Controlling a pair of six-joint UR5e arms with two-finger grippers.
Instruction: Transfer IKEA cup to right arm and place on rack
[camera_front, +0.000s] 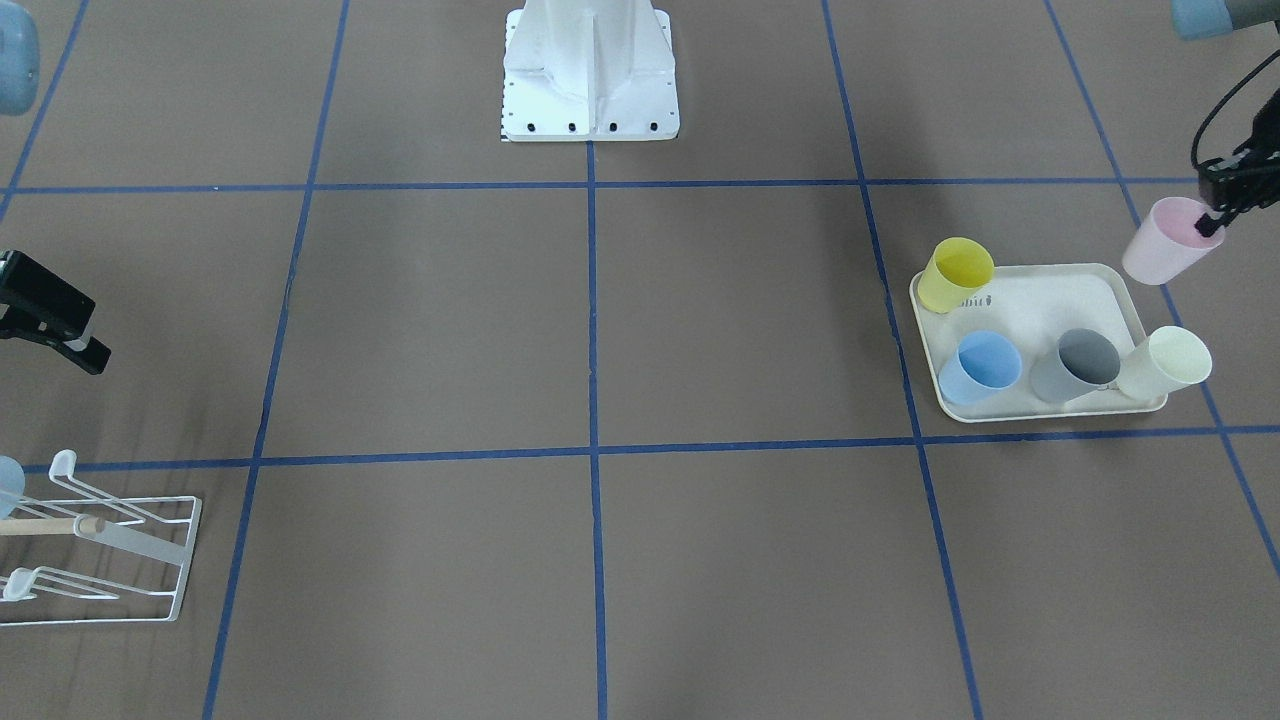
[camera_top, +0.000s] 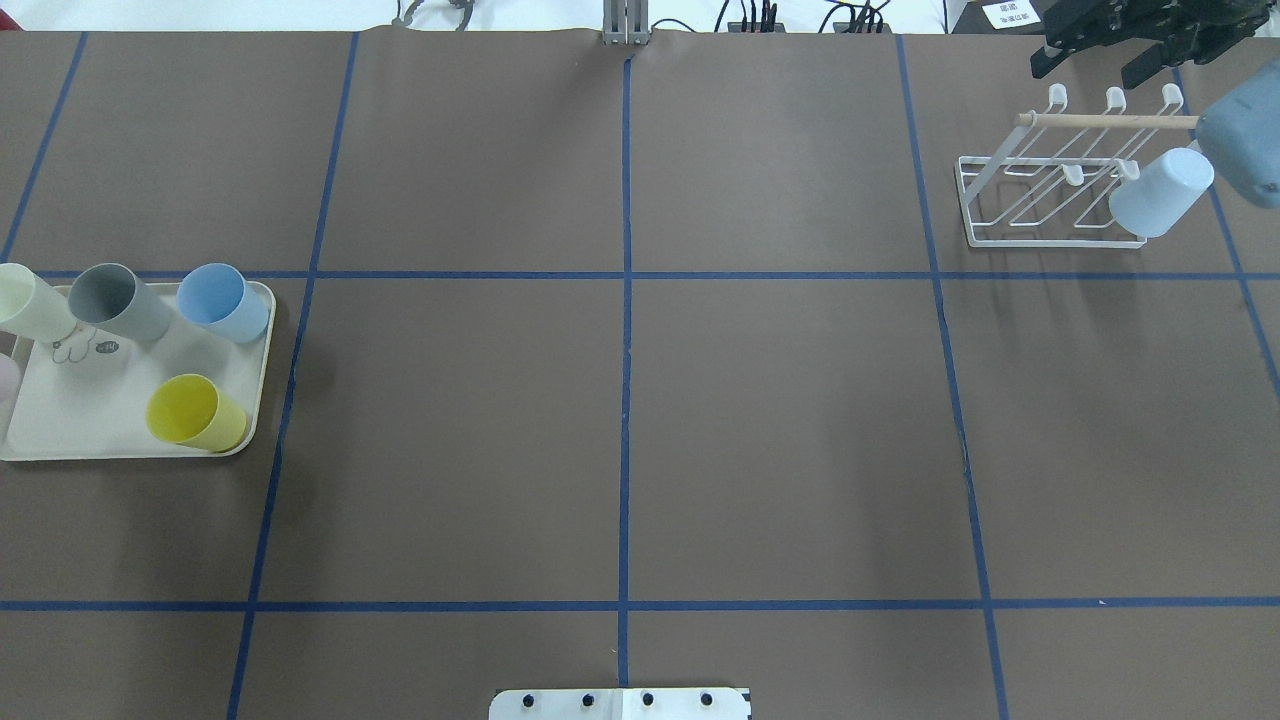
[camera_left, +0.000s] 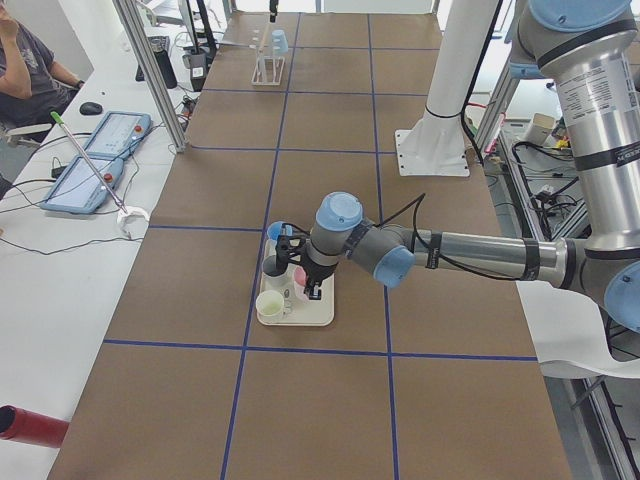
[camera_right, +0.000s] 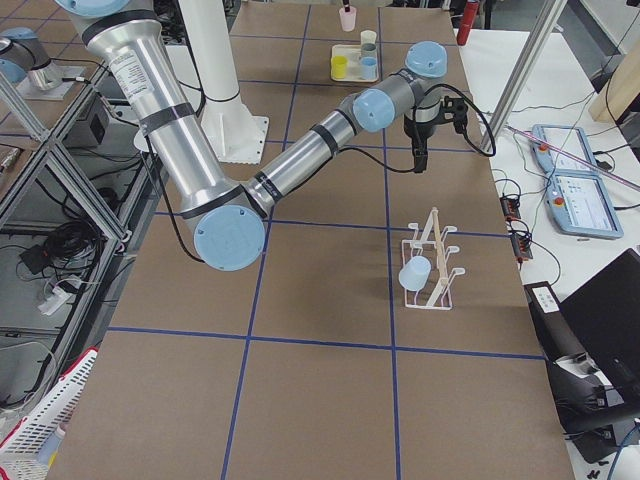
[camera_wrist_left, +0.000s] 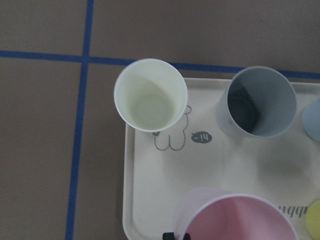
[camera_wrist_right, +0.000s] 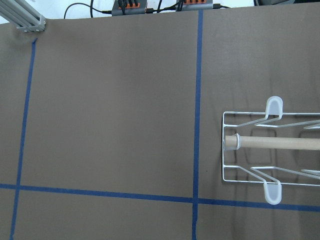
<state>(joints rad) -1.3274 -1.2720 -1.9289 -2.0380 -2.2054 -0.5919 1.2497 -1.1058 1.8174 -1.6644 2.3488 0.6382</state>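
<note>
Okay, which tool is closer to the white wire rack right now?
Right. The right tool hovers close by the rack; the left tool is far off at the other end, over the cream tray, shut on the pink cup.

A brown-covered worktop gridded with blue tape lines; alongside, a white side desk carries two blue-cased tablets and black cables.

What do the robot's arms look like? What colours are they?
Both are shiny silver tubes: the left arm and the right arm, joined by round light-blue caps. A thin black cable loops by each wrist. The left pincer and right pincer are black.
</note>
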